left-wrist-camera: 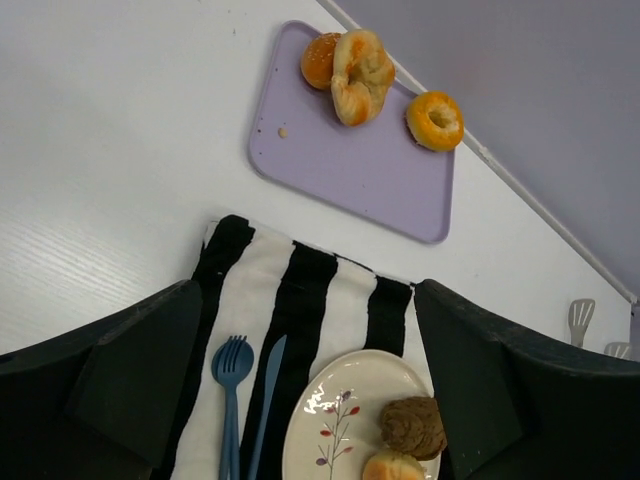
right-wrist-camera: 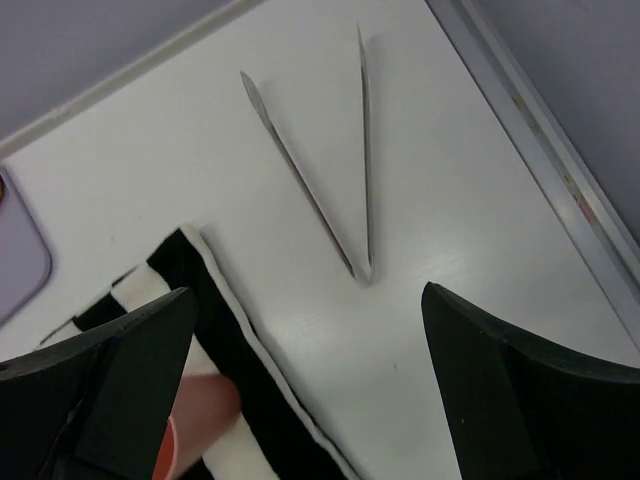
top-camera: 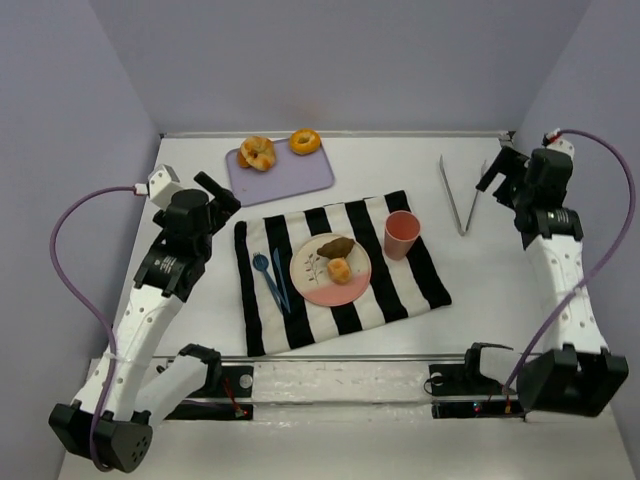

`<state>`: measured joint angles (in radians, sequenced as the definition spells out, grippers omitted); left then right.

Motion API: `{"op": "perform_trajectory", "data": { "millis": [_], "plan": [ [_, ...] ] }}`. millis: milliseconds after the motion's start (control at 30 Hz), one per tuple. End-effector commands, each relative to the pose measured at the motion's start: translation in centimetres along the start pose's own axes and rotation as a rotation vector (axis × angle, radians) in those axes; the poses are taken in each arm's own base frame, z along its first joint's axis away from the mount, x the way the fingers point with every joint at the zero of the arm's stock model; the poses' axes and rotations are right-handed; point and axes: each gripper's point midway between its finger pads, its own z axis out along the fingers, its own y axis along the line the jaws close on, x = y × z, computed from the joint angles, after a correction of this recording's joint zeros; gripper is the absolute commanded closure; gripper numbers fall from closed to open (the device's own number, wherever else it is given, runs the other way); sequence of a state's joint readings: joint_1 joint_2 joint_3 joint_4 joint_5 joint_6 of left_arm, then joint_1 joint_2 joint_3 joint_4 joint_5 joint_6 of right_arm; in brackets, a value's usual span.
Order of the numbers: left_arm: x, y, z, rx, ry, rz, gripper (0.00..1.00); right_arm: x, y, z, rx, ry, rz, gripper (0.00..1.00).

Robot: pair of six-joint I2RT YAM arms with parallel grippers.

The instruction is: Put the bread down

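Bread plated, fingers wide.
I saw the small golden bread roll on the round pink-rimmed plate; left fingers and right fingers gaped empty, thin steel tongs lying near the right.

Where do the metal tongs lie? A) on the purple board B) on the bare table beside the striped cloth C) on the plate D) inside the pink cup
B: the tongs lie flat on the white table, apart from the striped cloth.
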<state>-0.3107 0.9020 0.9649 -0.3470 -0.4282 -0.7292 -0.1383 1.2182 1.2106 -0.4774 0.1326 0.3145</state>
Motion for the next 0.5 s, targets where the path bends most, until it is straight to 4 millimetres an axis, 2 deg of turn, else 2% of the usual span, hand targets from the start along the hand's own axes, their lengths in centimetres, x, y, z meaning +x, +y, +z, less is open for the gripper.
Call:
{"op": "perform_trajectory", "data": {
  "millis": [0,33,133,267,467],
  "plan": [
    [-0.6,1.6,-1.2,-0.041,-0.029,-0.043,0.01,4.8,-2.1,-3.3,0.037,0.04,0.107,0.0],
    [-0.4,1.8,-1.4,-0.041,-0.029,-0.049,0.01,6.1,-2.7,-4.7,0.033,0.029,0.124,0.0],
    [0.1,2.4,-1.9,-0.029,-0.026,-0.062,0.01,7.2,-3.0,-7.0,-0.005,-0.013,0.146,0.0],
    [0.9,2.8,-2.2,-0.023,0.002,-0.06,0.01,6.5,-2.6,-9.8,-0.064,-0.065,0.143,0.0],
    [1.2,2.4,-2.6,0.013,0.021,-0.052,0.01,6.9,-0.2,-11.7,-0.219,-0.048,0.115,0.0]
  ]
}}
